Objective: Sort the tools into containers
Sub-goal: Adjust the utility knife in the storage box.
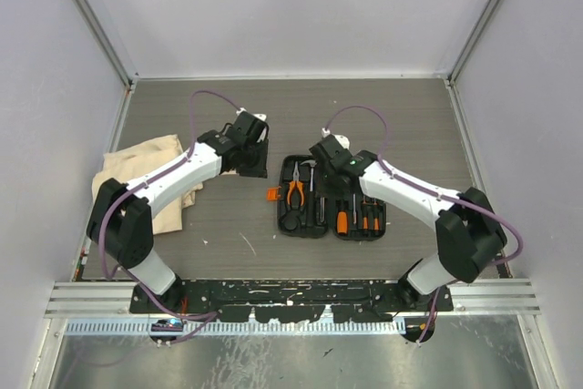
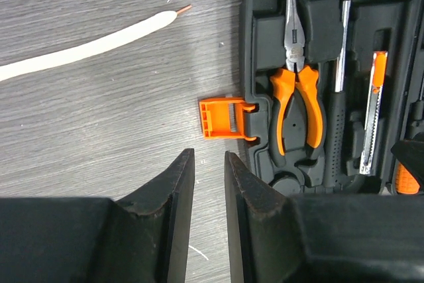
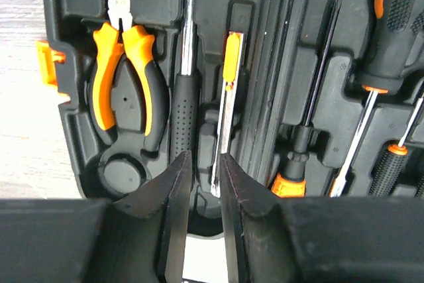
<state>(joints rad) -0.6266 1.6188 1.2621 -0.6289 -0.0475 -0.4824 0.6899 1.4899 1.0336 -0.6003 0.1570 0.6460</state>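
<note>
The black tool case [image 1: 284, 172] lies open mid-table with tools in its moulded slots. The left half holds the orange-and-black pliers [image 1: 295, 190], a steel-headed hammer [image 2: 339, 77] and a thin orange-tipped utility knife [image 3: 228, 91]. The right half holds several screwdrivers [image 1: 355, 218]. My right gripper [image 3: 205, 156] hovers over the case above the utility knife's lower end and beside the hammer handle [image 3: 182, 111], jaws narrowly apart with nothing between them. My left gripper [image 2: 209, 153] is over bare table just left of the case, near its orange latch [image 2: 222, 117], slightly open and empty. The beige cloth bag [image 1: 146, 175] lies far left.
A thin pale stick [image 2: 86, 48] with a coppery tip lies on the table left of the case. Both arms [image 1: 196, 166] arch over the table's middle, their wrists close together, the right one above the case's far edge. Walls enclose the table on three sides.
</note>
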